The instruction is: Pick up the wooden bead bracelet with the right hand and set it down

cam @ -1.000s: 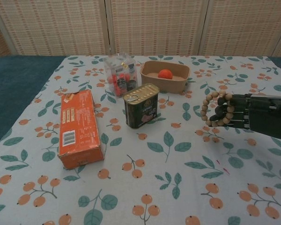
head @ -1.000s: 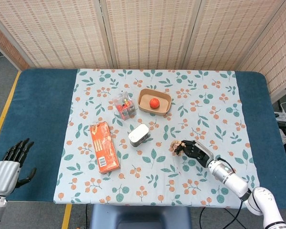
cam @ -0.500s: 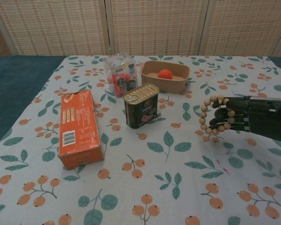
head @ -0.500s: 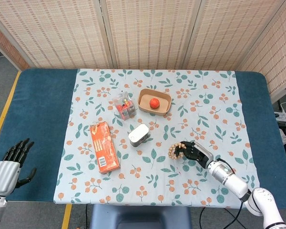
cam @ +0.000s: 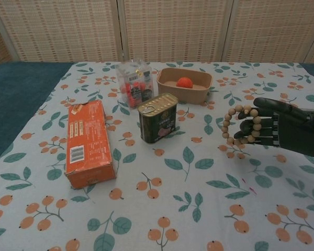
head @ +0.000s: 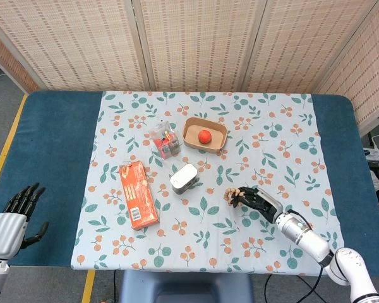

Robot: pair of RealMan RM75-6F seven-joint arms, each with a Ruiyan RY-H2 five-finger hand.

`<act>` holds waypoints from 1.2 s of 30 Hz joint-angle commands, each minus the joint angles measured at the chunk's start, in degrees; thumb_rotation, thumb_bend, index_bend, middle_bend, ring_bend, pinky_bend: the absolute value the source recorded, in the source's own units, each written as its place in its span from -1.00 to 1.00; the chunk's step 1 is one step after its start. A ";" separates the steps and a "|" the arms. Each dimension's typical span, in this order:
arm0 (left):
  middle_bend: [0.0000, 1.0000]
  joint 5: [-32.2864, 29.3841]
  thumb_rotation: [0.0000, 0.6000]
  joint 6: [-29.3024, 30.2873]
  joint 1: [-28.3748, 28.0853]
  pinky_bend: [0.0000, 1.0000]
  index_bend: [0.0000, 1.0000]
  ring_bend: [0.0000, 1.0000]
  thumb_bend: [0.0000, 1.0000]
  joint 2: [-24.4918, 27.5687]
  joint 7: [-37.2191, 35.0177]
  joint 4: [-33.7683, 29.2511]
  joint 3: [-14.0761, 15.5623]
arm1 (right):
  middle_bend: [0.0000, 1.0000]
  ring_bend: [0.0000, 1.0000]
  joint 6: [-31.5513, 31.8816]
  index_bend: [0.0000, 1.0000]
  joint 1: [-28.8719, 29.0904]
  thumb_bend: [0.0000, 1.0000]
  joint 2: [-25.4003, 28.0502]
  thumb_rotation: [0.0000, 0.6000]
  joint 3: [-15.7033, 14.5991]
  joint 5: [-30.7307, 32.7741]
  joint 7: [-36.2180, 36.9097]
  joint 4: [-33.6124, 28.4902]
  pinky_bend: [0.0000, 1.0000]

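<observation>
The wooden bead bracelet (cam: 226, 124) hangs as a ring over the fingers of my right hand (cam: 282, 130), a little above the floral cloth at the right. In the head view the bracelet (head: 230, 195) shows at the tip of the right hand (head: 259, 200), right of the can. The black fingers pass through the ring and curl around the beads. My left hand (head: 16, 218) is held raised at the table's left edge with fingers apart, holding nothing; it does not show in the chest view.
An orange box (cam: 88, 142) lies at the left. A tin can (cam: 158, 117) stands mid-table, left of the bracelet. Behind it are a clear packet (cam: 134, 83) and a tan bowl (cam: 199, 94) holding a red ball. Bare floral cloth (cam: 199, 209) lies in front.
My right hand dipped slightly and came back up, turning a little; the bracelet ring swung with it and stays on the fingers. The left hand has not moved.
</observation>
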 commanded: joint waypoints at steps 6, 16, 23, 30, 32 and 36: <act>-1.00 -0.04 1.00 0.09 0.05 -0.69 -1.00 -1.00 -0.22 0.05 -0.04 -0.07 -0.03 | 0.08 -0.34 -1.22 0.06 0.37 -0.02 0.12 0.60 -0.74 0.18 0.10 0.38 -0.58; -1.00 -0.11 1.00 0.13 0.11 -0.69 -1.00 -1.00 -0.22 0.05 0.01 -0.05 -0.06 | 0.08 -0.34 -0.42 0.07 0.28 0.04 0.21 0.72 -0.99 -0.41 -1.17 -0.09 -0.58; -1.00 -0.18 1.00 0.22 0.17 -0.69 -1.00 -1.00 -0.22 0.05 0.08 -0.13 -0.11 | 0.10 -0.34 0.06 0.08 0.52 0.52 0.23 1.00 -1.23 -0.53 -1.18 -0.03 -0.58; -1.00 -0.34 1.00 0.07 0.14 -0.69 -1.00 -1.00 -0.22 0.10 -0.04 -0.05 -0.14 | 0.16 -0.34 5.27 0.18 -1.69 0.70 -2.52 1.00 1.92 -5.20 -11.52 -2.63 -0.55; -1.00 -0.30 1.00 0.07 0.13 -0.69 -1.00 -1.00 -0.22 0.10 -0.06 -0.05 -0.13 | 0.18 -0.34 8.35 0.21 -2.60 0.71 -4.13 1.00 3.62 -8.23 -16.98 -3.97 -0.54; -1.00 -0.16 1.00 0.23 0.16 -0.69 -1.00 -1.00 -0.22 0.11 -0.11 -0.05 -0.13 | 0.20 -0.34 15.19 0.24 -3.28 0.73 -8.13 1.00 7.70 -17.42 -30.21 -6.62 -0.53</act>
